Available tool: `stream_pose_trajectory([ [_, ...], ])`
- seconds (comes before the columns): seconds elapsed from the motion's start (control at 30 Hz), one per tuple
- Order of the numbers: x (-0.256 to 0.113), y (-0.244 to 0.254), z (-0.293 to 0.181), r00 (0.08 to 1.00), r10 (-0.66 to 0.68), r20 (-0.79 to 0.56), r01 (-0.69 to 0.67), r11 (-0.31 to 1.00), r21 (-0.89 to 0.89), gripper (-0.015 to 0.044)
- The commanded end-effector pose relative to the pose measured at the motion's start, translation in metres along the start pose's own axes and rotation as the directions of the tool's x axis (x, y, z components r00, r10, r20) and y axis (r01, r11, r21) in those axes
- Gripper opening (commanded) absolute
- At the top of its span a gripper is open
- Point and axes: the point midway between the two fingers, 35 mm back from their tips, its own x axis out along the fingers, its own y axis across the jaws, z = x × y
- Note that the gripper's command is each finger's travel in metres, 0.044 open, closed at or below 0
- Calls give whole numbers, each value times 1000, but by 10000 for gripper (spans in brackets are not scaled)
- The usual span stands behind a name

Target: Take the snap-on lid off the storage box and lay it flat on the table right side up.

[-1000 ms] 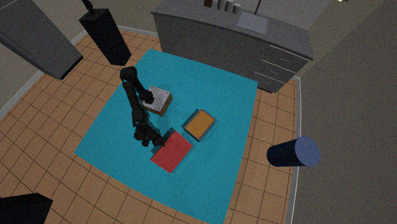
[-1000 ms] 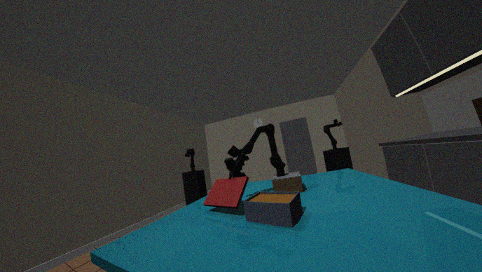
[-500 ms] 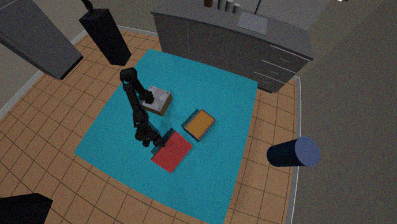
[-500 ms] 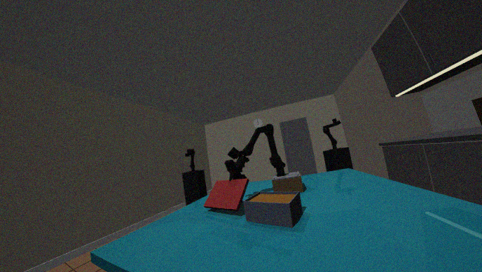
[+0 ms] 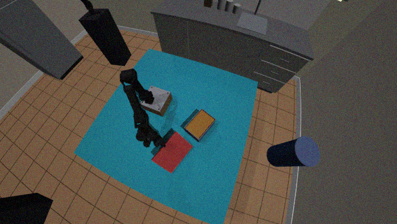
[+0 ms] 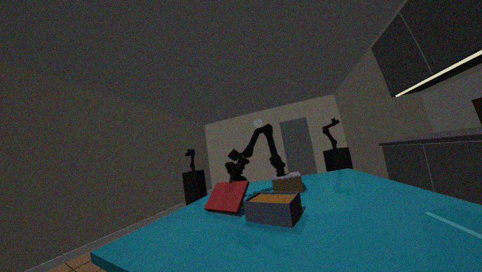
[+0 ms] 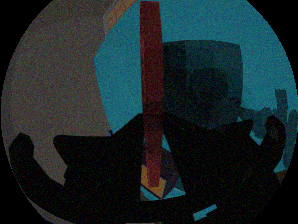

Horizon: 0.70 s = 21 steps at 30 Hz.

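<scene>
The storage box (image 5: 191, 134) (image 6: 267, 212) (image 7: 169, 162) stands upright and uncovered on the blue table (image 5: 213, 173) (image 6: 350, 228), its inside showing orange. The red lid (image 5: 174, 153) (image 6: 228, 196) (image 7: 151, 60) is off the box, beside it. My gripper (image 5: 164, 145) (image 7: 152, 117) is shut on one edge of the lid. The lid is tilted, its red outer face up, with the gripped edge higher. Its lower edge is very close to the table; whether it touches cannot be told. In the wrist view the lid shows edge-on between the dark fingers.
My arm stands on a brown block with a pale top plate (image 5: 163, 99) (image 6: 287, 184), behind the box. A grey cabinet (image 5: 213, 40) runs along the table's far side in the top view. A dark blue cylinder (image 5: 307, 151) stands beyond the table's right edge.
</scene>
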Motion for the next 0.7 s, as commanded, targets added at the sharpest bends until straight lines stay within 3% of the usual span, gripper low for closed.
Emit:
stream_pose_trajectory([
  [0.0,2,-1,-1,1000,9,-7,-9,1000,-6,0],
  [0.67,13,-13,-1,1000,9,-7,-9,1000,-6,0],
])
